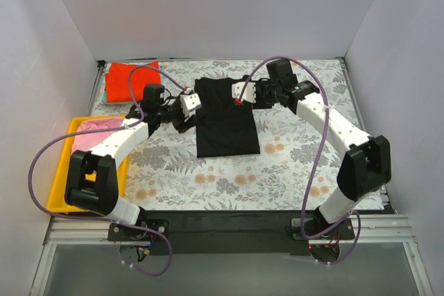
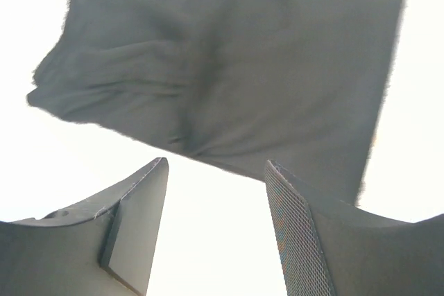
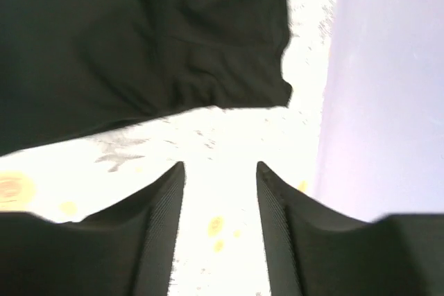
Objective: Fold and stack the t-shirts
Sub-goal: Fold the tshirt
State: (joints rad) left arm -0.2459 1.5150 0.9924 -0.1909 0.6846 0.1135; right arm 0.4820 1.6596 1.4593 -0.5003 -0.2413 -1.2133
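Observation:
The large black t-shirt [image 1: 223,119] lies folded into a long strip on the floral cloth, mid table. My left gripper [image 1: 187,104] is open and empty at its upper left edge; the black cloth [image 2: 243,67] fills the view ahead of its fingers [image 2: 295,233]. My right gripper [image 1: 241,92] is open and empty at the shirt's upper right edge; the black cloth [image 3: 139,39] lies just beyond its fingertips [image 3: 173,199]. The red-orange t-shirt [image 1: 129,81] lies folded at the far left corner. The pink t-shirt [image 1: 94,133] lies in the yellow tray. The teal t-shirt peeks out under the red-orange t-shirt.
The yellow tray [image 1: 61,178] stands at the table's left edge. The grey-and-orange floral table cloth [image 1: 291,164] covers the table. White walls enclose the left, back and right sides; the back wall [image 3: 388,88] shows close in the right wrist view.

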